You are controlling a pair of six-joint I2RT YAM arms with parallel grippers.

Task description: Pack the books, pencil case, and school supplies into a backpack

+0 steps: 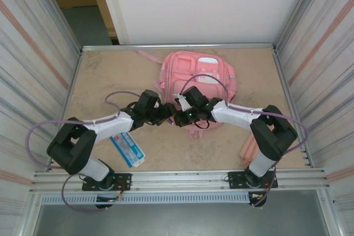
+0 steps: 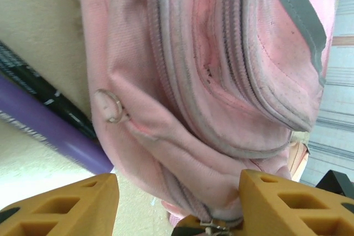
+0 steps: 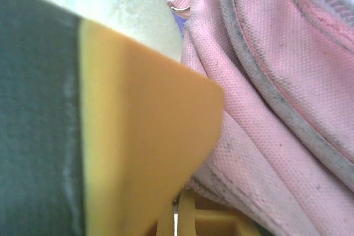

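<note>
The pink backpack (image 1: 202, 73) lies flat at the back middle of the table. Both grippers meet at its near edge. My left gripper (image 1: 167, 115) (image 2: 177, 203) is open, and a fold of the backpack (image 2: 221, 81) with a grey zipper line hangs between its orange fingers, touching the right finger (image 2: 293, 203). My right gripper (image 1: 180, 116) (image 3: 177, 214) is shut at the same edge, a small metal zipper pull (image 2: 213, 226) pinched at its tips. A purple pen (image 2: 50, 131) and a black pen (image 2: 38, 89) lie beside the backpack. The light blue pencil case (image 1: 128, 148) lies near the left arm. A pale pink ribbed book (image 1: 250, 148) lies near the right base.
Metal walls close in the table (image 1: 110, 75) on the left, right and back. A pink strap (image 1: 146, 55) trails from the backpack's far left corner. A metal ring (image 2: 110, 106) hangs on the backpack's side.
</note>
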